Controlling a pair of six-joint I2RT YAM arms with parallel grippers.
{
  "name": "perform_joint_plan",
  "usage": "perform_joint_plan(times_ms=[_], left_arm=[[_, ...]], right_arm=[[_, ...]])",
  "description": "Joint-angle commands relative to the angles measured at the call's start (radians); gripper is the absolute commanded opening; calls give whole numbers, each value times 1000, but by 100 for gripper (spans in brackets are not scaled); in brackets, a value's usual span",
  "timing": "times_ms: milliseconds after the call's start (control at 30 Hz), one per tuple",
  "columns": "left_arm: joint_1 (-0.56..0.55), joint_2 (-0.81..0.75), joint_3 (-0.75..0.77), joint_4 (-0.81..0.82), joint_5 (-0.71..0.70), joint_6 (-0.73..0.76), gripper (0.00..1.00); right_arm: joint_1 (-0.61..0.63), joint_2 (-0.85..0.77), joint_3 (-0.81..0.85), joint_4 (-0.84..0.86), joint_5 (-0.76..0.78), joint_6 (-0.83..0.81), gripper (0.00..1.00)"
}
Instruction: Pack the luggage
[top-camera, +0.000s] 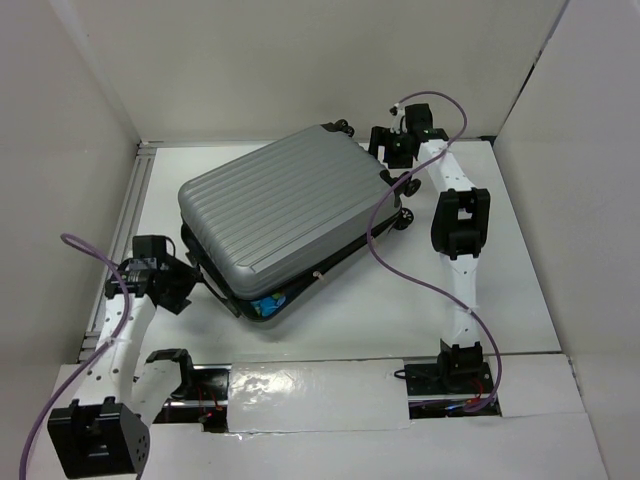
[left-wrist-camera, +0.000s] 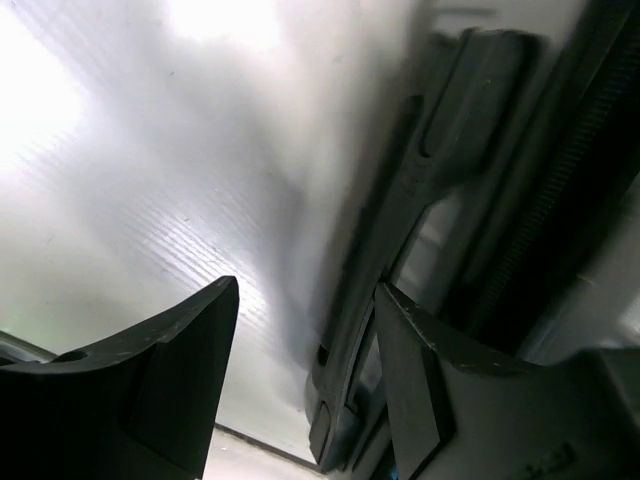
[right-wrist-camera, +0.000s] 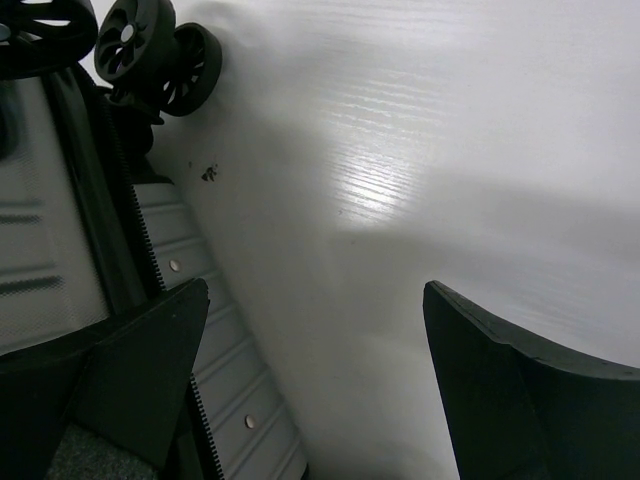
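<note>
The luggage, a silver-grey ribbed suitcase, lies flat on the white table with its lid slightly ajar along the near edge. Something blue shows in that gap. My left gripper is at the case's near-left corner. In the left wrist view it is open, and a dark grey handle runs just inside its right finger. My right gripper is at the far right end by the black wheels. It stands wide open over bare table beside the ribbed shell.
White walls close in the table on the left, back and right. An aluminium rail runs along the left edge. Purple cables loop off both arms, the right one draping over the suitcase's right corner.
</note>
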Motion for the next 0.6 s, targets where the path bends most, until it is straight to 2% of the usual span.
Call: perform_joint_plan(times_ms=[0, 167, 267, 433, 533, 567], left_arm=[[-1, 3, -68, 71, -20, -30, 69], [-1, 27, -156, 310, 81, -7, 67], [-1, 105, -156, 336, 71, -7, 63], [-39, 242, -185, 454, 103, 5, 43], [-76, 326, -160, 464, 80, -4, 31], [-90, 342, -148, 464, 80, -4, 18]], right_arm=[[3, -62, -11, -13, -39, -9, 94], [3, -74, -47, -13, -90, -60, 94], [3, -99, -81, -13, -108, -113, 96], [-22, -184, -180, 30, -167, -146, 97], [-53, -232, -211, 42, -228, -146, 97], [-62, -243, -211, 55, -228, -155, 97]])
